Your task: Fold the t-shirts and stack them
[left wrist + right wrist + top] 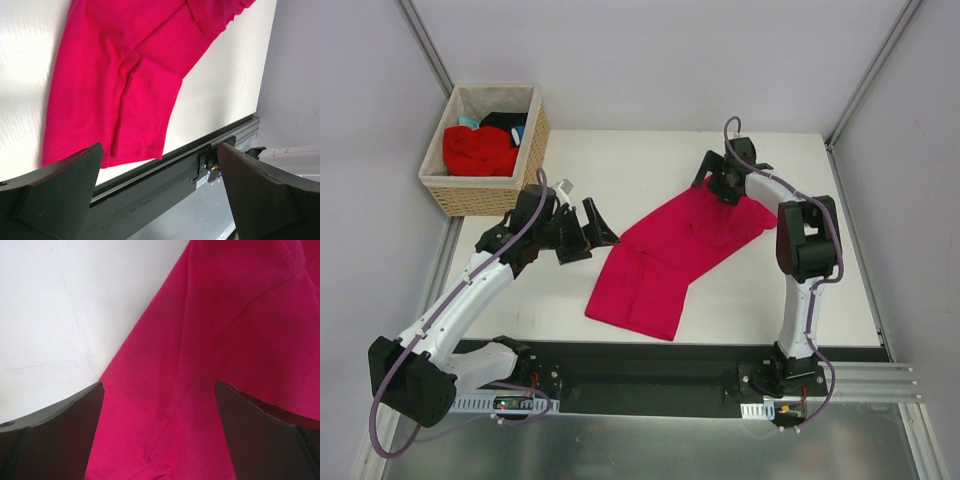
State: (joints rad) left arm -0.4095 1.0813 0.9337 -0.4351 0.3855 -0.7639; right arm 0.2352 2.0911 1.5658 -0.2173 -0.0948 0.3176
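- Risk — the large crimson-pink cloth t-shirt point(665, 262) lies rumpled and doubled across the middle of the table point(620, 170); a pinch catching only one layer would likely drag it askew, toward the near edge.
- Right claw point(720, 182): spread wide, empty, low over the shirt's far-right end.
- Left claw point(588, 232): spread wide, empty — just beside the shirt's left edge.

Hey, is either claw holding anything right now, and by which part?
Nothing is held. The left claw stands open beside the crimson-pink t-shirt; the right claw hangs open over its far end, with no cloth pinched between its fingers.
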